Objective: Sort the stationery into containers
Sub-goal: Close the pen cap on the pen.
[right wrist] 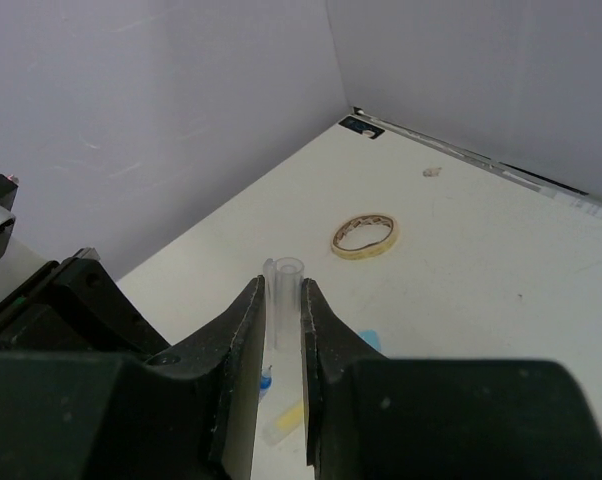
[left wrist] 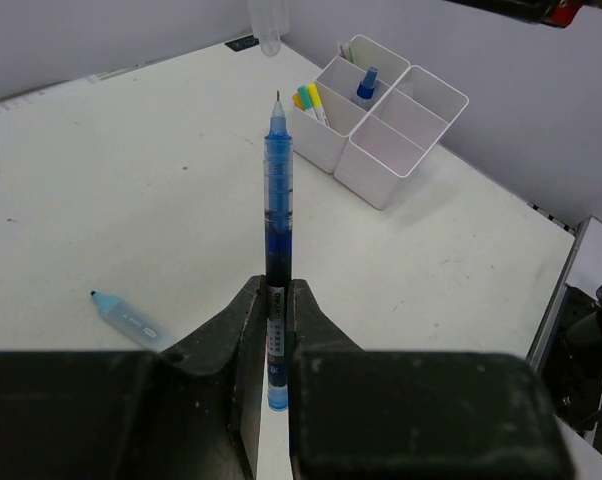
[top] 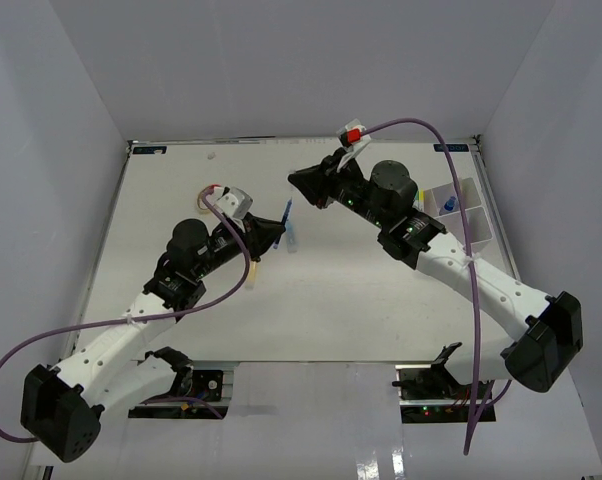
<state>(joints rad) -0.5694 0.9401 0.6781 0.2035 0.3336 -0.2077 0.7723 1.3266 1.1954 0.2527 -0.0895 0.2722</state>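
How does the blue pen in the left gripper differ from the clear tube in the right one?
The pen is blue-filled; the tube is clear. The pen sticks far out of the left gripper; the tube barely clears the right gripper. The pen ends in a fine tip; the tube in an open mouth. Both are clamped in shut grippers.
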